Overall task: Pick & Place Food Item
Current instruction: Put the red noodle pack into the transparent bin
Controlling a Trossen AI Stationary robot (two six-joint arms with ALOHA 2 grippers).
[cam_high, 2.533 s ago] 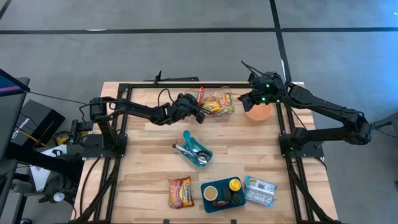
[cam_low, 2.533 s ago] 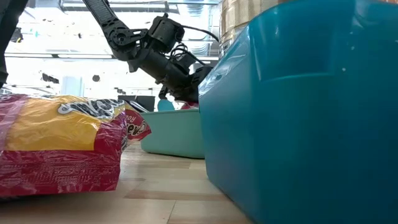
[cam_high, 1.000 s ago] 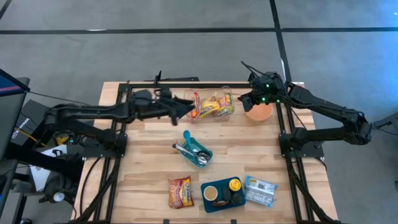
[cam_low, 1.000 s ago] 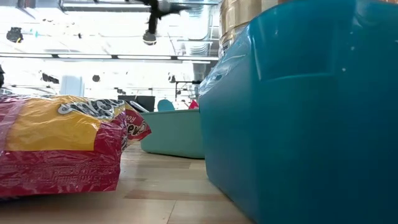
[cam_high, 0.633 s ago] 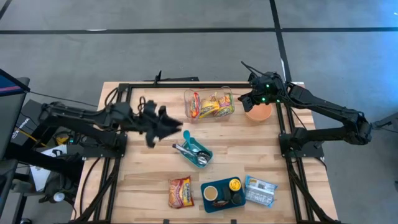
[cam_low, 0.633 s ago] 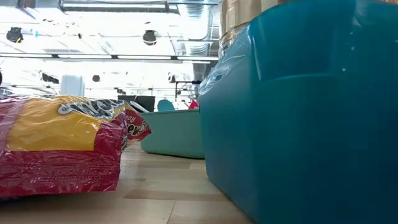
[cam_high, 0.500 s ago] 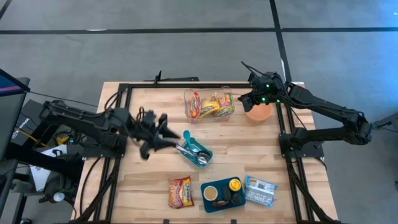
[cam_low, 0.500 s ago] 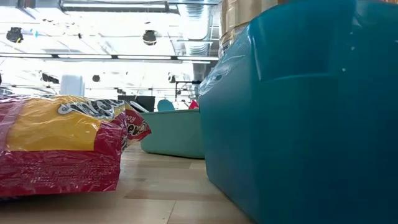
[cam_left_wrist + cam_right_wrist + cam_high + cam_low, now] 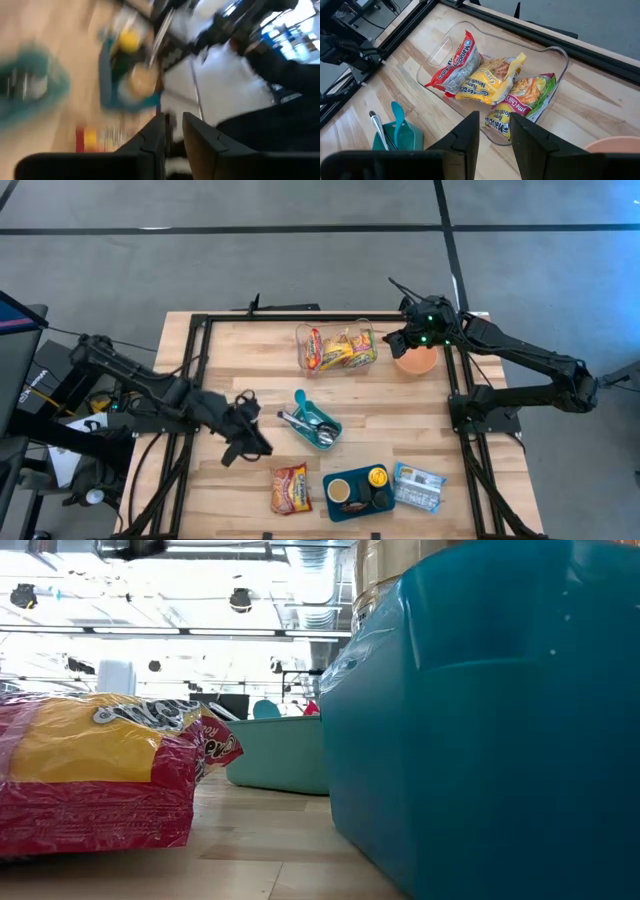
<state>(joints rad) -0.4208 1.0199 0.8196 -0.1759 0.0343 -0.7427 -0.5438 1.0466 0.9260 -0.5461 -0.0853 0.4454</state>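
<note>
A red and yellow noodle packet (image 9: pixel 290 488) (image 9: pixel 100 775) lies flat on the wood near the front edge. A clear container (image 9: pixel 337 348) (image 9: pixel 492 95) at the far side holds three noodle packets. My left gripper (image 9: pixel 250 442) (image 9: pixel 173 131) hangs above bare wood, up and to the left of the loose packet. Its fingers are a narrow gap apart with nothing between them, and its wrist view is blurred. My right gripper (image 9: pixel 400 340) (image 9: pixel 494 127) waits open and empty at the far right, above an orange bowl (image 9: pixel 416 361).
A teal tray (image 9: pixel 312 420) with utensils sits at the table's middle. A blue tray (image 9: pixel 358 492) with cups stands at the front, with a blue-white packet (image 9: pixel 418 487) to its right. Black frame rails run along the left, far and right sides.
My left gripper has swung from beside the clear container at the far side toward the table's near edge, passing left of the teal tray. It now hangs close to the loose noodle packet. The red packet in the container has shifted left and toward the near side.
</note>
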